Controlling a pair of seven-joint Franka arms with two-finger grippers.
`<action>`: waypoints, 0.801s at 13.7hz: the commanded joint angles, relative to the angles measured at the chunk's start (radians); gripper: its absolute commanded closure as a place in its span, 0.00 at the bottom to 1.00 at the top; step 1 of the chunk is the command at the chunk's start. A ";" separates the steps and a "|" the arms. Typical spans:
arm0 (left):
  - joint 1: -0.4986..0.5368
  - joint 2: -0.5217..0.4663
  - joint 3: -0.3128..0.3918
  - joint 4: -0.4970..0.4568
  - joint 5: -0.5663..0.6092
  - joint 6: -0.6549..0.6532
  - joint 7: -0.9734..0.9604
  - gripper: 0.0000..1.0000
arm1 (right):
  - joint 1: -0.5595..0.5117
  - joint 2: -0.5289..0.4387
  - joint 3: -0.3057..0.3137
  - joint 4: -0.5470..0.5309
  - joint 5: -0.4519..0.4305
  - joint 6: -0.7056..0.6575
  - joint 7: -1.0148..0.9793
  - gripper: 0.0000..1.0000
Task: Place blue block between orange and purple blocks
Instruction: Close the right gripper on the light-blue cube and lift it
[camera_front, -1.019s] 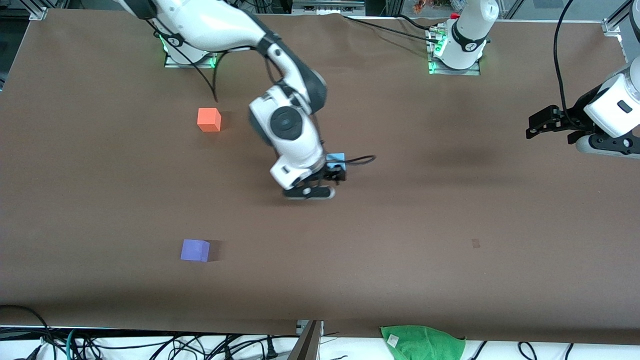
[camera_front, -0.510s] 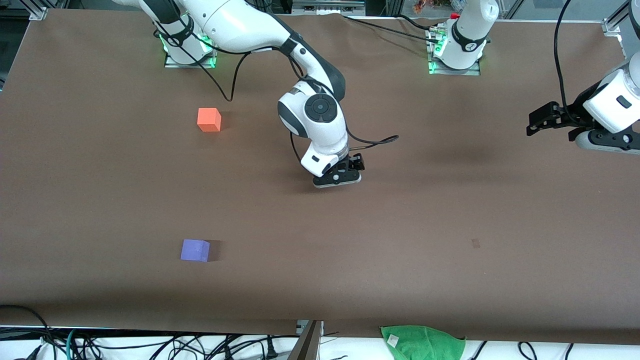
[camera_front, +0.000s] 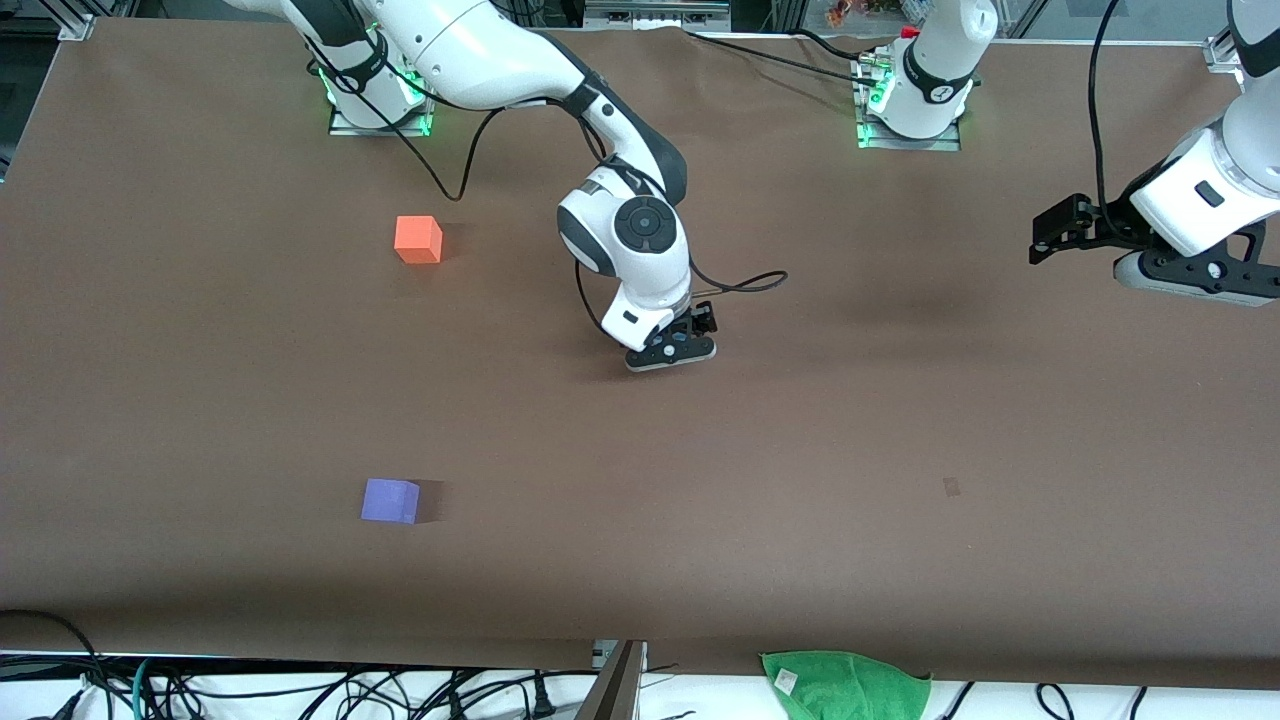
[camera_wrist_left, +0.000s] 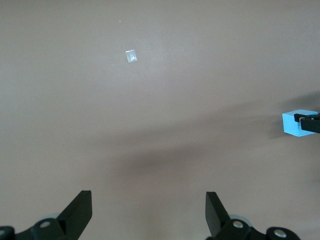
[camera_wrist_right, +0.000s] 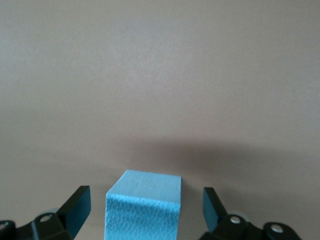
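The sky-blue block (camera_wrist_right: 143, 207) sits on the brown table between the spread fingers of my right gripper (camera_wrist_right: 145, 200), with a gap on each side. In the front view the right gripper (camera_front: 702, 323) is low at the table's middle and hides the block. The block also shows in the left wrist view (camera_wrist_left: 294, 123). The orange block (camera_front: 417, 240) lies toward the right arm's end, and the purple block (camera_front: 390, 500) lies nearer the front camera than it. My left gripper (camera_front: 1045, 240) is open and empty, up over the left arm's end.
A green cloth (camera_front: 845, 685) lies off the table's front edge. A small pale mark (camera_front: 951, 487) is on the table, also in the left wrist view (camera_wrist_left: 131, 56). A black cable (camera_front: 750, 285) loops beside the right hand.
My right gripper swung over the blue block and came down around it, so the block no longer shows in the front view. My left arm shifted slightly toward the table's middle.
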 joint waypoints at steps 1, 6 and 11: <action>0.004 -0.015 -0.001 0.002 0.011 -0.029 0.018 0.00 | 0.006 -0.035 0.002 -0.055 -0.017 0.015 -0.001 0.01; 0.004 -0.015 -0.003 0.002 0.011 -0.042 0.018 0.00 | 0.011 -0.034 0.005 -0.080 -0.016 0.018 0.004 0.22; 0.004 -0.014 -0.001 0.002 0.008 -0.045 0.018 0.00 | 0.012 -0.032 0.005 -0.080 -0.006 0.017 0.045 0.54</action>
